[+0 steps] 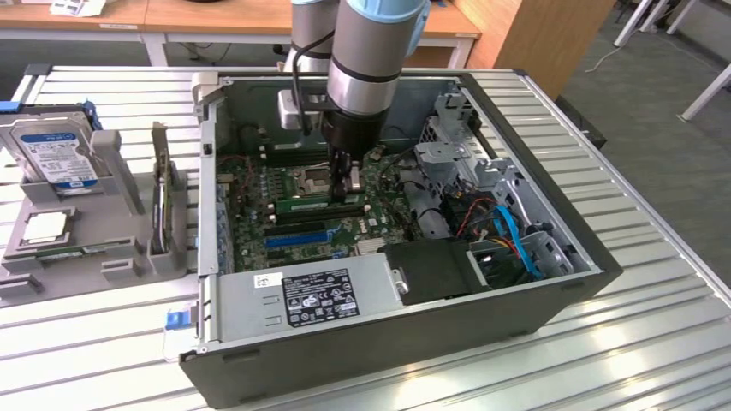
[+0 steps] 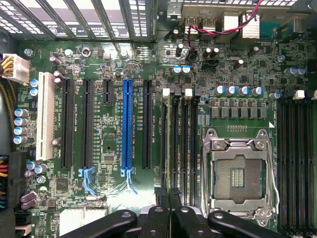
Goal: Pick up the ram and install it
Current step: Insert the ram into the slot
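Note:
The ram (image 1: 308,206) is a narrow green stick with a pale label. It stands on edge in a black memory slot (image 2: 182,144) on the motherboard (image 2: 106,163), beside the empty processor socket (image 1: 314,178). My gripper (image 1: 346,190) reaches straight down into the open computer case (image 1: 537,308), at the ram's end towards the exterior view's right. In the wrist view the black fingers (image 2: 148,220) are closed together, and the ram (image 2: 171,148) runs edge-on away from the gripper (image 2: 169,212) along the slot. The gripper is shut on the ram.
A silver power supply (image 1: 320,295) and a black box fill the case's near side. Drive cages and blue and orange cables (image 1: 502,227) crowd the exterior view's right. Outside, a grey fixture (image 1: 126,248) holds a hard drive (image 1: 57,158) and a square chip (image 1: 44,227). Expansion slots (image 2: 127,129) lie beside the memory slots.

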